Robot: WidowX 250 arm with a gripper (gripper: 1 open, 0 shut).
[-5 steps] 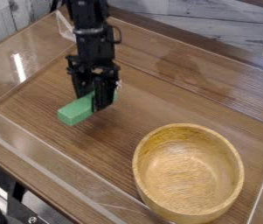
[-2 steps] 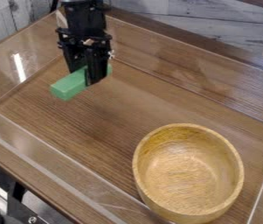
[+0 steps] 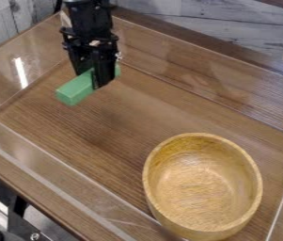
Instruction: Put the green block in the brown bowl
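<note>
Your gripper (image 3: 95,77) is clamped tight on the green block (image 3: 74,90), its dark fingers pinching the block's far right end. The rest of the bar sticks out toward the near left, tilted and lifted clear of the table (image 3: 194,94), hanging over the far left part of the surface. The arm comes down steeply from the top of the view, so the fingers point almost straight at the tabletop.

The brown bowl (image 3: 205,227) sits at the near right, well apart from your gripper and the block. You can see right down into it, and only bare wood shows inside.

The block is a flat, elongated bar of plain bright green with crisp edges. The bowl is round, light-brown wood with clear grain lines running through its hollow and a thick, smooth rim. The table has a darker wood-grain finish with a glossy sheen that catches reflections along the far side.
</note>
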